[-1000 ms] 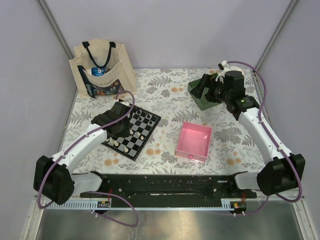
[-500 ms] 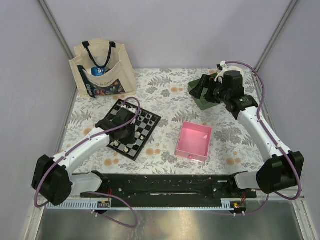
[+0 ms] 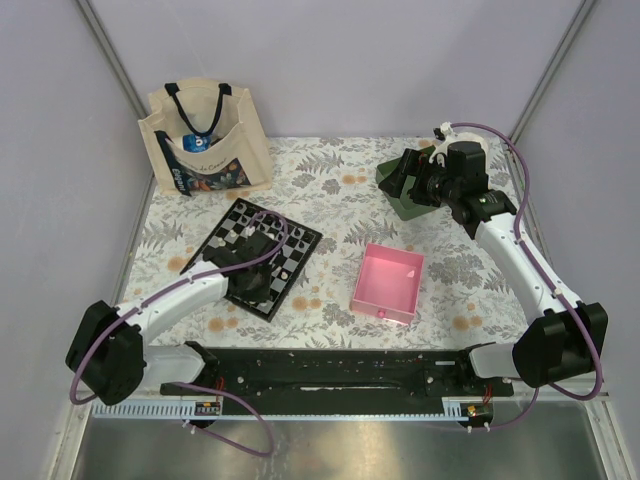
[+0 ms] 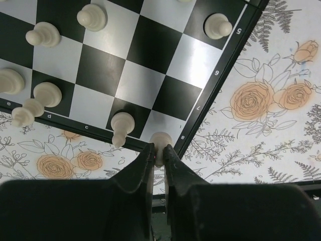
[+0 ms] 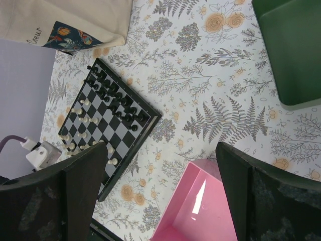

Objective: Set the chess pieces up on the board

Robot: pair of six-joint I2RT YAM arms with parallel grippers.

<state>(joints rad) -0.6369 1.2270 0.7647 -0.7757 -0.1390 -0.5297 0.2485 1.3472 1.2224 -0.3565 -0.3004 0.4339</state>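
The board [image 3: 232, 222] lies left of centre on the floral cloth. Black chess pieces [image 5: 116, 100] line its far side and cream-white ones [image 4: 92, 16] stand scattered on its near half. My left gripper [image 4: 158, 150] is shut on a cream-white piece [image 4: 161, 141] over the white corner square at the board's near right corner [image 3: 268, 306]. Whether that piece touches the square I cannot tell. Another white piece [image 4: 120, 125] stands just to its left. My right gripper [image 3: 415, 180] hangs open and empty high over the back right, its fingers [image 5: 83, 191] wide apart.
A pink tray [image 3: 388, 282] sits right of the board, on the near side of my right gripper. A green tray [image 3: 397, 203] stands at the back right, a cloth tote bag [image 3: 205, 140] at the back left. The arms' black base rail [image 3: 330, 375] runs along the near edge.
My left arm has moved from over the board's middle to its near right corner, gripper still shut. The right arm shifted only slightly.
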